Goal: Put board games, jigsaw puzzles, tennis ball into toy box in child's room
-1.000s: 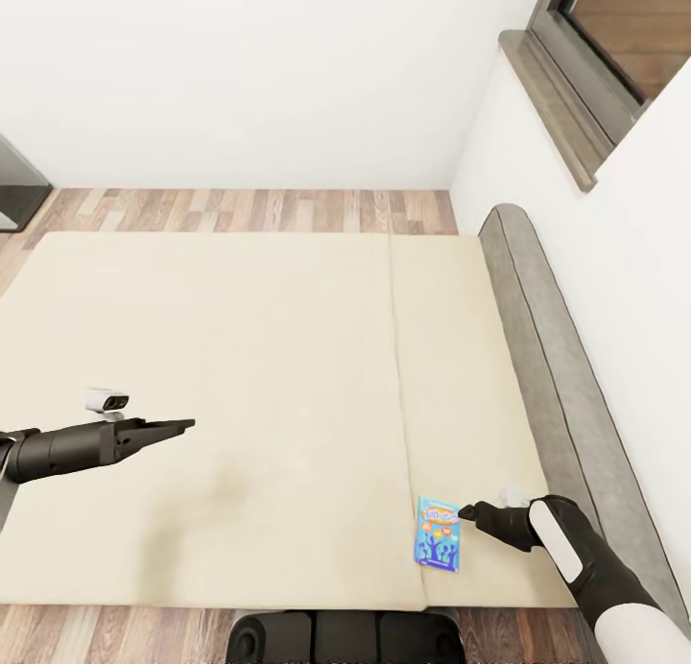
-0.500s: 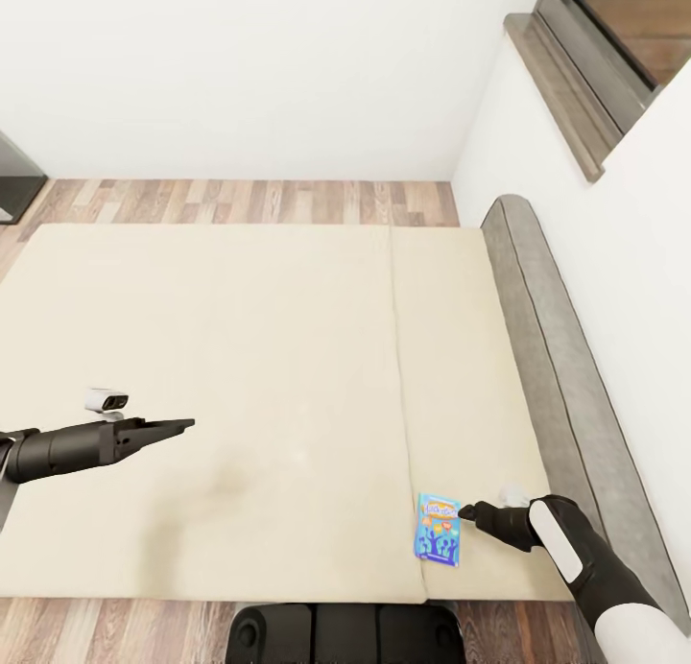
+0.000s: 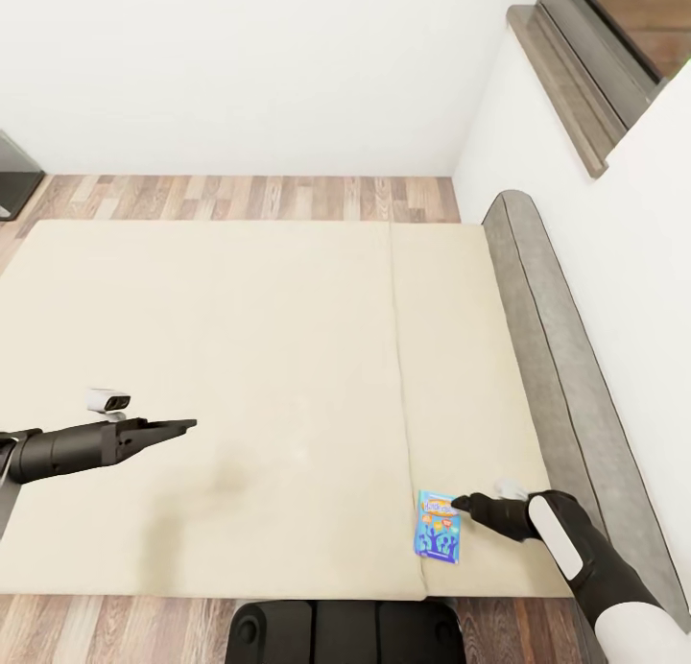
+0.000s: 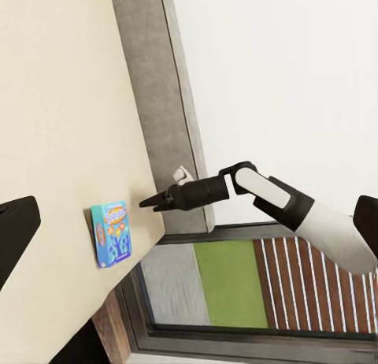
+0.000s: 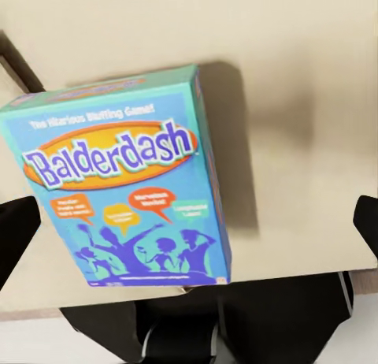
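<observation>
A blue Balderdash board game (image 3: 439, 527) lies flat on the cream bed (image 3: 240, 357), near its front edge and close to the headboard. In the right wrist view the box (image 5: 118, 183) lies left of centre. My right gripper (image 3: 459, 502) hovers just beside the box's far right corner; its dark fingers (image 5: 17, 234) stand wide apart, open and empty. Over the bed's left part my left gripper (image 3: 182, 423) is held level, open, with nothing in it. From the left wrist view I see the box (image 4: 110, 234) and the right gripper (image 4: 150, 202) across the bed.
A grey padded headboard (image 3: 547, 338) runs along the bed's right side under a white wall with a window sill (image 3: 561, 88). Wood floor (image 3: 250, 196) lies beyond the bed. My base (image 3: 336, 630) stands at the bed's front edge. Dark furniture (image 3: 14, 179) is at far left.
The whole picture has shifted a little, so the camera moved. My right gripper has edged slightly closer to the box's top corner. The left arm holds its pose.
</observation>
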